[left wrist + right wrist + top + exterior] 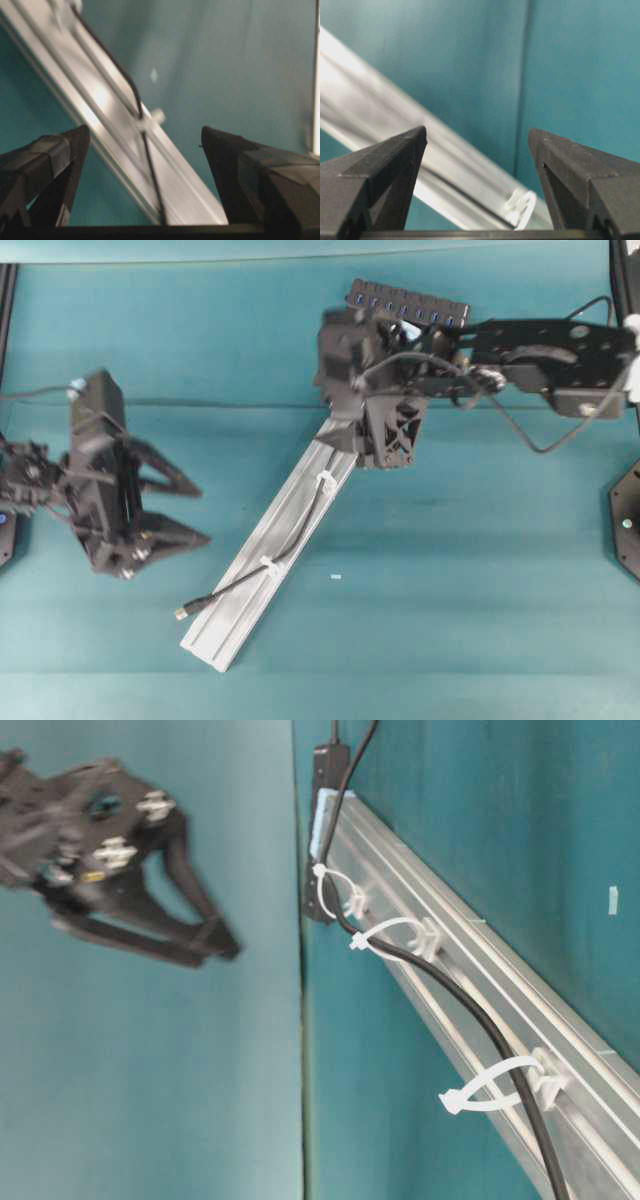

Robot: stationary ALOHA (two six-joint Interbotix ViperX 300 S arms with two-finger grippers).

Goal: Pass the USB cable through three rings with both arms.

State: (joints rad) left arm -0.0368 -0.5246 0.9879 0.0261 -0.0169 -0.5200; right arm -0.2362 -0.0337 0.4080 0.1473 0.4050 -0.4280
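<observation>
The USB cable [228,589] lies along the silver rail [240,625] and its plug [182,613] rests on the table left of the rail's near end. The table-level view shows the cable [470,1005] running through all three rings [395,935]. From overhead, two rings [268,563] show and the third is hidden under the right arm. My left gripper [203,513] is open, empty, and left of the rail. In its wrist view the gripper [145,131] frames the cable [152,170] and one ring [150,120]. My right gripper [477,131] is open above the rail's far end, with a ring [522,207] below.
A black hub bar with blue sockets [410,305] lies at the back, behind the right arm. A tiny white scrap [335,577] sits on the teal table right of the rail. A fold line crosses the table cover [250,402].
</observation>
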